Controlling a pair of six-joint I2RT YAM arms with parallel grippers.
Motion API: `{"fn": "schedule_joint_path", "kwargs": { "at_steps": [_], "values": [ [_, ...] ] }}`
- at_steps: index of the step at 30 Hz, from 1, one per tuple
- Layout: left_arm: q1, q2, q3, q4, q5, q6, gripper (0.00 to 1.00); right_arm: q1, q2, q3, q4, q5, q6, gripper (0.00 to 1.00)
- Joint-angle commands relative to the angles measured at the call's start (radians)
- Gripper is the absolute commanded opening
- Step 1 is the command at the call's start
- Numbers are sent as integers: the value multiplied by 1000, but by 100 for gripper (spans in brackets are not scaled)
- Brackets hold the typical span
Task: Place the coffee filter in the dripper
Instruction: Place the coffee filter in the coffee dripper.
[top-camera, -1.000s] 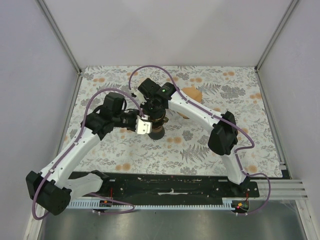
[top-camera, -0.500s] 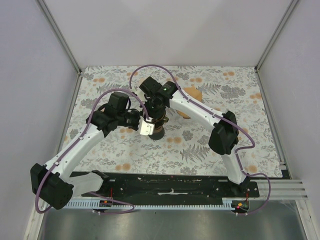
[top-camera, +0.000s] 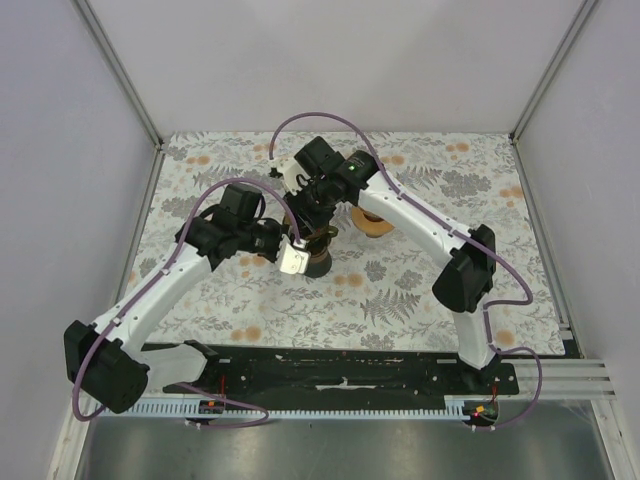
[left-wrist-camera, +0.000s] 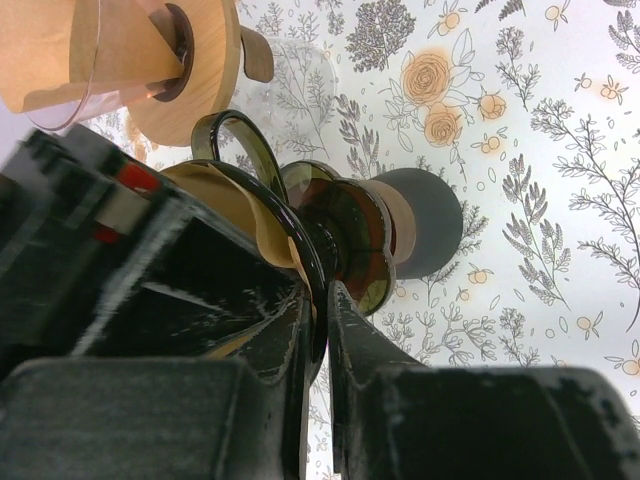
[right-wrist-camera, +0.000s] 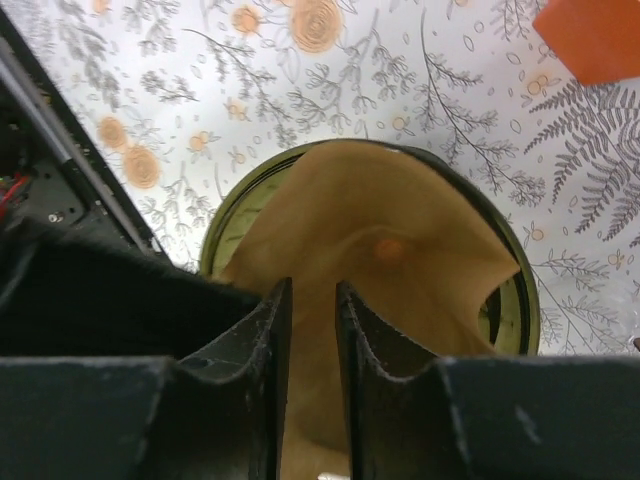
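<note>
Two sets of fingers meet at the dripper (top-camera: 315, 263), which stands in the middle of the table (top-camera: 420, 300). We see the left fingers (left-wrist-camera: 360, 360) clenched on its glass rim. The filter (right-wrist-camera: 390, 230) sits inside the dripper. The right fingers (right-wrist-camera: 262, 340) hover above it, nearly together; we cannot tell whether they pinch paper.

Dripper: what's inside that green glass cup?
A brown paper filter lies in the dripper, slumped unevenly against its wall. The filter hides the dripper's bottom, and the right gripper covers the near edge.
</note>
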Motion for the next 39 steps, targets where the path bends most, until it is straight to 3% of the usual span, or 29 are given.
{"fn": "schedule_joint_path", "kwargs": {
  "at_steps": [1,6,12,15,19,23,32,37,39],
  "values": [
    [8,13,35,-57,-8,53,2,-12,-84,3,6,-128,1,33],
    [8,16,47,-74,-5,76,2,-37,-119,3,9,-196,-16,43],
    [8,21,56,-88,8,112,2,-64,-260,-75,94,-228,-154,50],
    [6,22,62,-94,6,122,2,-76,-387,-232,240,-246,-293,54],
    [8,25,71,-100,6,131,2,-76,-594,-591,530,-337,-575,60],
    [8,27,74,-100,9,135,2,-69,-687,-817,711,-402,-849,71],
    [6,28,64,-85,22,139,2,-17,-549,-822,834,-304,-970,73],
    [8,31,64,-73,22,136,2,-15,-524,-847,829,-328,-982,67],
    [8,35,64,-62,23,129,2,-17,-515,-850,825,-339,-981,58]
  ]
}}
